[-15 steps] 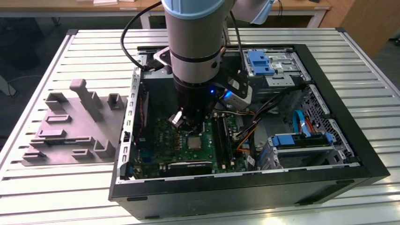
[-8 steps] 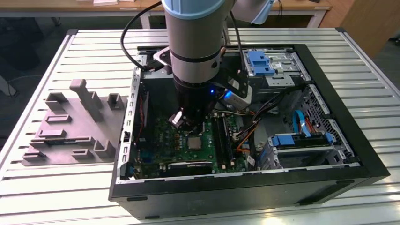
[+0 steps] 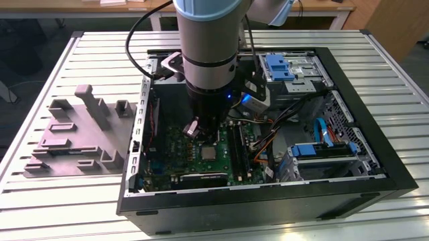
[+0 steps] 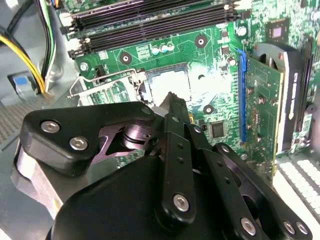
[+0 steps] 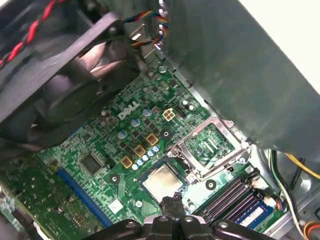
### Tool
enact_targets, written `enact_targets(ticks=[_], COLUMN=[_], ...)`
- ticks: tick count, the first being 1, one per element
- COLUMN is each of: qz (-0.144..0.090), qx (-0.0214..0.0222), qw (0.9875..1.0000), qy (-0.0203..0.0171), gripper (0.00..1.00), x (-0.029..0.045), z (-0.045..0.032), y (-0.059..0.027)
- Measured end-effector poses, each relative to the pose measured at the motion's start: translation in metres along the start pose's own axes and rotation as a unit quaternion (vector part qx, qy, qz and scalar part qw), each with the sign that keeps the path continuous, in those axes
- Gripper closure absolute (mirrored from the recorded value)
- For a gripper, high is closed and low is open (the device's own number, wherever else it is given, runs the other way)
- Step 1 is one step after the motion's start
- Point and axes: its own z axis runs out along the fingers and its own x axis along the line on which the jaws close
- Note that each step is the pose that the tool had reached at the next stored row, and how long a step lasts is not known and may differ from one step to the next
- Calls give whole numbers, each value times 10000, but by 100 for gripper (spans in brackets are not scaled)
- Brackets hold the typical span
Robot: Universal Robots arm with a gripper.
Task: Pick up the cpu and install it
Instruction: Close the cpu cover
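Cpu (image 5: 161, 180): pale square chip lying flat in the motherboard (image 5: 100, 150) socket, its hinged retention frame (image 5: 210, 147) flipped open beside it. Pincer (image 5: 172, 205): directly above the chip, fingers drawn together to one tip, holding nothing. Container: open computer case (image 3: 375, 165) on the slatted tabletop (image 3: 67, 55), holding motherboard, cables and drive bays.
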Motion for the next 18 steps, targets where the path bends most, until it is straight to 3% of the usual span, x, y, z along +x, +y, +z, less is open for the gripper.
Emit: enact_targets(ticks=[1,2,6,8,10,12,18], qz=[-5,1,32,43,54,59,59], qx=[-18,-60,-262,-359,-444,-486,-492], qw=[10000,10000,9992,9987,9983,9980,9980], qy=[-20,-66,-290,-364,-387,-396,-402], gripper=[89,89,89,89,89,89,89], x=[1,1,0,0,3,5,5], z=[4,5,7,7,8,10,10], y=[-1,0,0,-1,-3,-4,-4])
